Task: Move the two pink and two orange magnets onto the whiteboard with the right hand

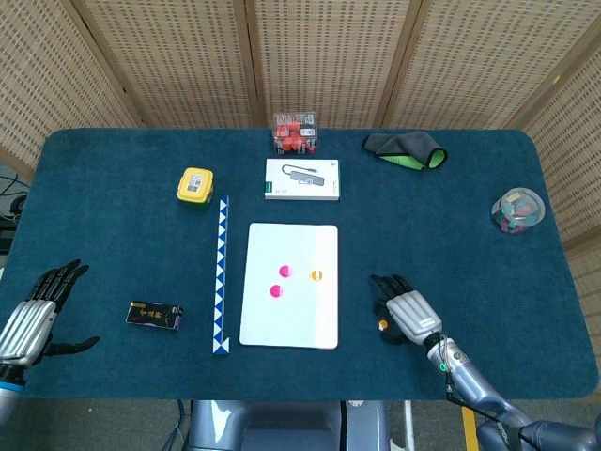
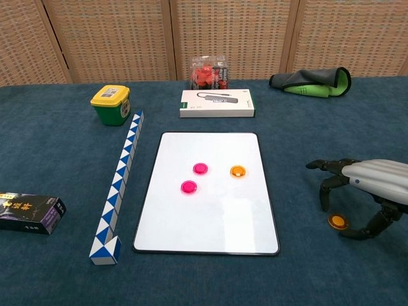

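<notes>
The whiteboard [image 1: 291,319] [image 2: 210,223] lies flat in the middle of the blue table. On it sit two pink magnets [image 2: 201,168] [image 2: 188,187] and one orange magnet [image 2: 238,171] [image 1: 316,275]. A second orange magnet [image 2: 337,222] [image 1: 382,325] lies on the cloth right of the board. My right hand [image 1: 406,314] [image 2: 370,191] hovers over it, fingers arched down on either side, holding nothing. My left hand [image 1: 33,315] hovers open at the table's left edge.
A blue-white folding ruler [image 2: 118,185] lies left of the board. A black box [image 2: 29,212], a yellow-lidded tub [image 2: 110,104], a white box [image 2: 217,102], a red-filled clear case [image 2: 208,72], a grey-green cloth [image 2: 312,83] and a clear jar [image 1: 517,209] stand around.
</notes>
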`<state>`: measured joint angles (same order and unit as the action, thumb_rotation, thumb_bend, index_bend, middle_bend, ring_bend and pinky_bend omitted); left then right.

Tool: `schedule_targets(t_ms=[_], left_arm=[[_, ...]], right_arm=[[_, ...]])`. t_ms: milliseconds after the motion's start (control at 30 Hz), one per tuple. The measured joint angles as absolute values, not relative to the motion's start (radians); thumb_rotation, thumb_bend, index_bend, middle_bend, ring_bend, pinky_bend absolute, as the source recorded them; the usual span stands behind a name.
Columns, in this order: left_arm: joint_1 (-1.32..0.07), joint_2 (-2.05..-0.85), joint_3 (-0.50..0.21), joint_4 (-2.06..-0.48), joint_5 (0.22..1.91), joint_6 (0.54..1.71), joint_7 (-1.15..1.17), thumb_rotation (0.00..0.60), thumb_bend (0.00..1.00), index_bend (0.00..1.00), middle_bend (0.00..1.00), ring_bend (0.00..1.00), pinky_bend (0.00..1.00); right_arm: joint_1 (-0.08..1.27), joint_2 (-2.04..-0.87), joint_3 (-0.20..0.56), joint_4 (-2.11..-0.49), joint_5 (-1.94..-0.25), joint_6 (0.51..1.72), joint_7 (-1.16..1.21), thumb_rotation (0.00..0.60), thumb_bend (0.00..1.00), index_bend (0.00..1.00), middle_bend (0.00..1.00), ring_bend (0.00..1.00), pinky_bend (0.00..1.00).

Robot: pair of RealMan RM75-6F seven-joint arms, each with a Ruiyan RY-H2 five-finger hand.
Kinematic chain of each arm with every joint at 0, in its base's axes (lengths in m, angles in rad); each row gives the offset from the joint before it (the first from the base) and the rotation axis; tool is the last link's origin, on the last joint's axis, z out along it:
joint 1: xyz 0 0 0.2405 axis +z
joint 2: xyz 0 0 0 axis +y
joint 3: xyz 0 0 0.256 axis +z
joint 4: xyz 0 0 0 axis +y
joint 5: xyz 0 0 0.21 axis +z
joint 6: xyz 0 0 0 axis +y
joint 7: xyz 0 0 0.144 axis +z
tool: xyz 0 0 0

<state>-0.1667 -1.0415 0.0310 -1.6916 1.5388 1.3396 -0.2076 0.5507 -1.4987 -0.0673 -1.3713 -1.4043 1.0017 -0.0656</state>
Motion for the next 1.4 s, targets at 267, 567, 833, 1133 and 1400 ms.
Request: schedule_targets(t_ms=[267,567,833,1133,1400], left_arm=[[-0.167,-1.042,0.03,-1.692,1.537,1.339,-0.206,0.6,0.0,0.0,0.0,0.0,0.0],[-0.166,-1.043,0.029,-1.693,1.536,1.341,-0.201,0.6,0.0,0.0,0.0,0.0,0.0],[-0.165,-1.043,0.029,-1.693,1.536,1.341,-0.2,0.6,0.0,0.0,0.0,0.0,0.0],[-0.166,-1.043,0.03,-1.695,1.535,1.338,-0.197,0.6,0.0,0.0,0.0,0.0,0.0],[-0.167,-1.042,0.028,-1.694,1.531,1.335,-0.203,0.6,0.0,0.0,0.0,0.0,0.0]], right_arm=[[0.543,-1.504,-0.06,-1.353,-1.411,0.984,-0.053,0.6,0.33,0.43,0.0,0.0,0.0],[0.538,-1.511,-0.049,-1.345,-1.418,0.97,-0.038,0.6,0.41,0.56,0.01,0.0,0.0],[0.542,-1.5,-0.025,-1.374,-1.42,0.969,-0.026,0.6,0.41,0.57,0.01,0.0,0.0],[0.604,-1.482,0.06,-1.456,-1.362,0.915,-0.09,0.6,0.41,0.57,0.01,0.0,0.0],[0.684,-1.529,0.125,-1.507,-1.235,0.841,-0.221,0.6,0.41,0.57,0.01,0.0,0.0]])
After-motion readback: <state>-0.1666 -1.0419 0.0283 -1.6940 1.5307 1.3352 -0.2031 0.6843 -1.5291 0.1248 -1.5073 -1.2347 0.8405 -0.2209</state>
